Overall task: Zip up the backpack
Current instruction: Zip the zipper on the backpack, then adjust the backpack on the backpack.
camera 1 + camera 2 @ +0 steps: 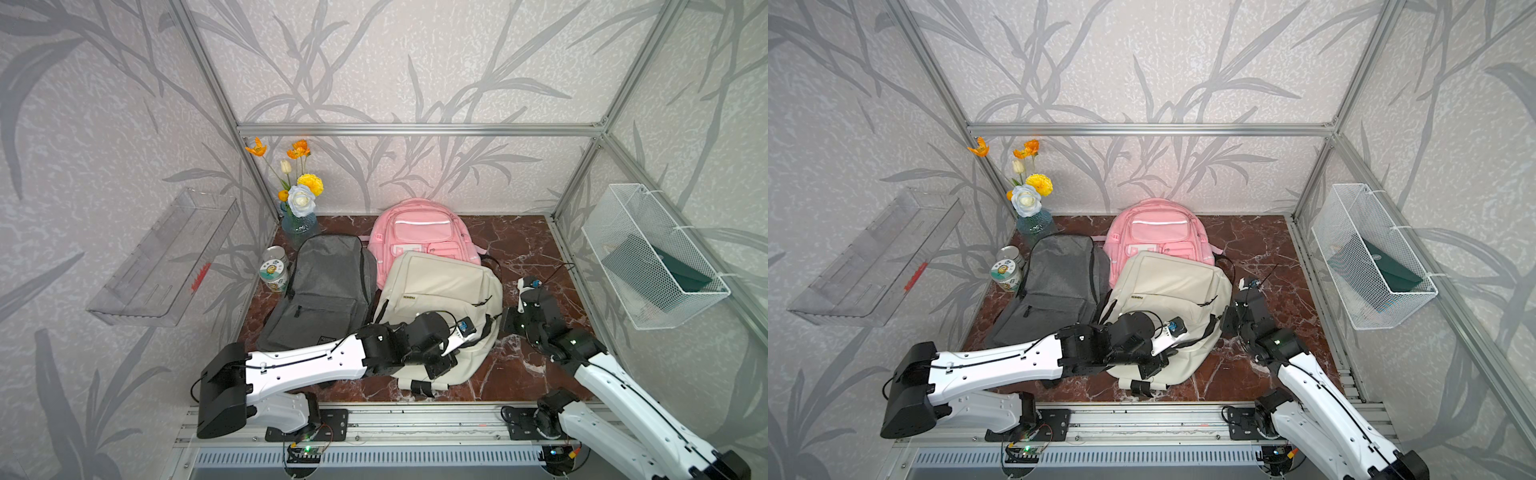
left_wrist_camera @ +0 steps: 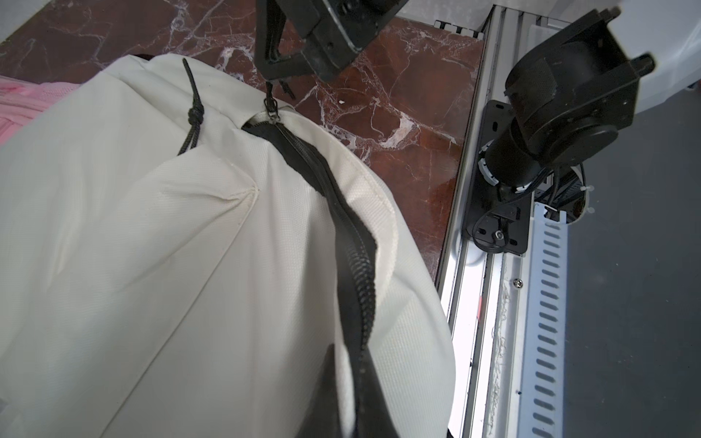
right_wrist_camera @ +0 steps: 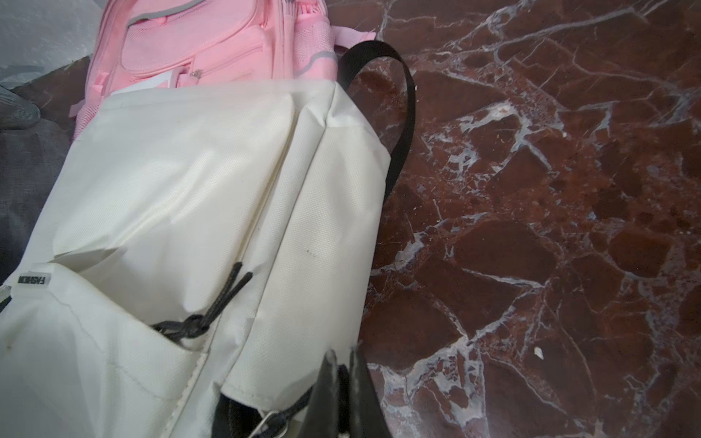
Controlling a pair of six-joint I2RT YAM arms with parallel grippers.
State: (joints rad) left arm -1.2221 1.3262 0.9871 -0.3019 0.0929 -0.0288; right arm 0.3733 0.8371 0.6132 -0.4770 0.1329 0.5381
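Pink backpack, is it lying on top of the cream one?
No, the cream backpack lies over the near edge of the pink backpack.

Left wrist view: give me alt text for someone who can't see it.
A cream backpack fills the frame, its black zipper running away to a slider whose zipper pull is pinched by the shut right end effector. Beyond lie the red marble tabletop and the right arm's base.
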